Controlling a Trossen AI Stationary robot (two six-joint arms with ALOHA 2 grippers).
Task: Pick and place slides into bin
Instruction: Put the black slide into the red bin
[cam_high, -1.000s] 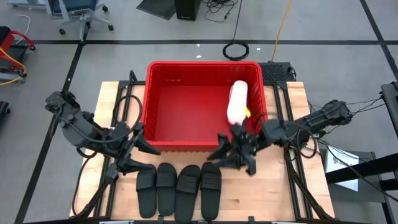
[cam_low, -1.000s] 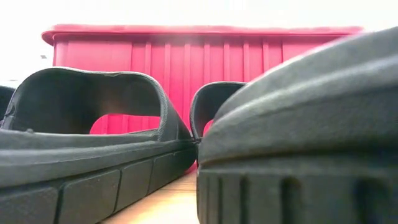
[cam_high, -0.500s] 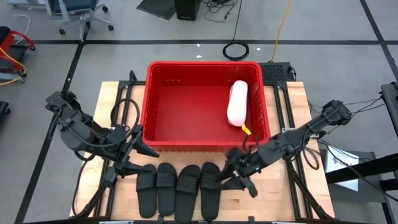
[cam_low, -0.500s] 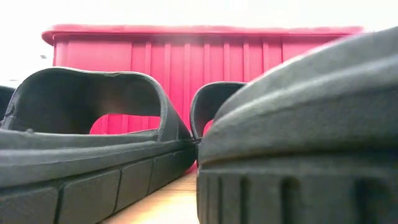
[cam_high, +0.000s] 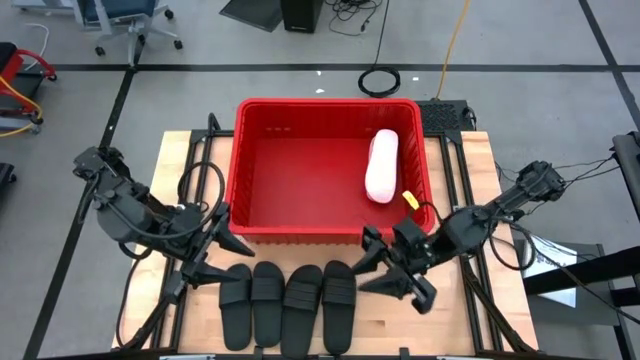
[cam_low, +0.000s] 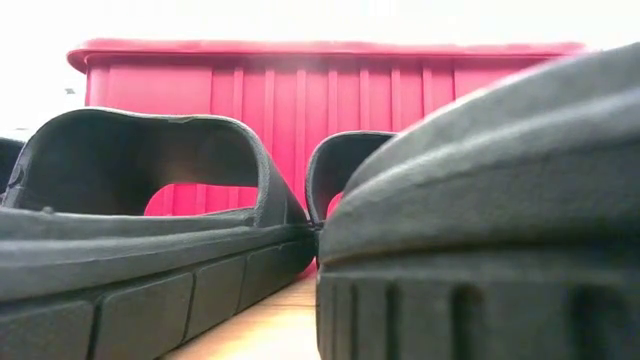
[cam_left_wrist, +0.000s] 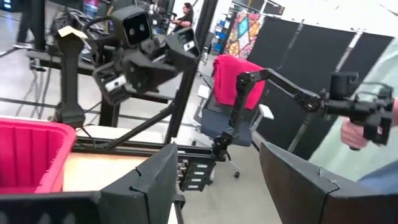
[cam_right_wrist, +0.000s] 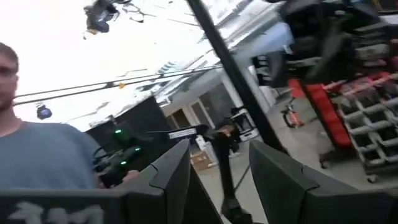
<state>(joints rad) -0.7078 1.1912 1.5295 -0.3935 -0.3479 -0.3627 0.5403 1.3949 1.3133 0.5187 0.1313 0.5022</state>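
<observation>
The red bin (cam_high: 250, 165) stands at the table's far middle; it also shows in the low view (cam_low: 320, 80). One pale pink slide (cam_high: 381, 165) lies on the bin's floor by its right wall. Four black slides (cam_high: 290, 300) lie side by side on the table in front of the bin, soles down, and fill the low view (cam_low: 150, 230). My right gripper (cam_high: 370, 265) is open and empty, just right of the rightmost black slide (cam_high: 338, 295). My left gripper (cam_high: 228, 262) is open and empty at the bin's near left corner, beyond the leftmost slide.
Bare wood lies right of the slides up to the table's right edge. Black frame rails run along both table sides. The bin's near wall (cam_high: 300, 235) stands close behind the slides. A person holding a controller shows in the room in both wrist views (cam_left_wrist: 367, 124).
My right gripper has gone from the bin's near right wall toward the table's near edge and risen beside the rightmost black slide, staying open. The slides and the bin have not moved.
</observation>
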